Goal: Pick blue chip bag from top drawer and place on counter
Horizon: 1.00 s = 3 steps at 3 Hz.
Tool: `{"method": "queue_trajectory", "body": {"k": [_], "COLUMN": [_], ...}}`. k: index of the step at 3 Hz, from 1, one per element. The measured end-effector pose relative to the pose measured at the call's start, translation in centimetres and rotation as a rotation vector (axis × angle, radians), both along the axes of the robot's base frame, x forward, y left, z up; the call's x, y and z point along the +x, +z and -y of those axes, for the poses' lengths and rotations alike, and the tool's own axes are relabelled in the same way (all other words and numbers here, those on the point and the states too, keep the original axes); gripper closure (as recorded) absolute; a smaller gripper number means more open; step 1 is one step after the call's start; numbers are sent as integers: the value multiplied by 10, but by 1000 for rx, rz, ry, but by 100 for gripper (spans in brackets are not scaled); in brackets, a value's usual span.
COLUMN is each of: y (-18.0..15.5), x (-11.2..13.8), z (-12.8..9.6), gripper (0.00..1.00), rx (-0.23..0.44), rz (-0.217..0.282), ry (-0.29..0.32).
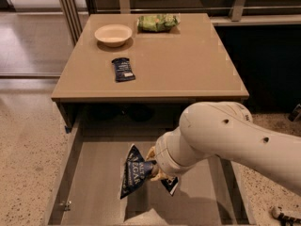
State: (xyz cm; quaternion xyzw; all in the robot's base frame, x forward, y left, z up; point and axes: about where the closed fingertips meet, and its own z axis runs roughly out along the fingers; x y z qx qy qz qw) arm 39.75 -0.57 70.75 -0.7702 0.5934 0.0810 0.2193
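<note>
Hand [154, 166] over top drawer [94, 182] pinches blue chip bag [134, 174] by middle.

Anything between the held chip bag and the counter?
Nothing visible. Gripper holds the crinkled navy chip bag inside the open grey-brown drawer, forward of the tan counter edge. Cream bowl, dark bar wrapper and green bag occupy its far and left parts only.

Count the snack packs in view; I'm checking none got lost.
3: the blue bag held by the gripper over the drawer; a green bag at the far edge of the counter; a bar wrapper near the bowl. More may hide behind the arm.
</note>
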Motion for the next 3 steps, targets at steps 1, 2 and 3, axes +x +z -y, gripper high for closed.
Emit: {"method": "queue_trajectory", "body": {"k": [1, 2, 3], "y": [53, 83, 105], "x": [-11, -18, -14], "z": [-16, -27, -31], "gripper": [100, 100, 100], "rx": [10, 13, -2], "rz": [108, 171, 244], "ry": [90, 141, 139]}}
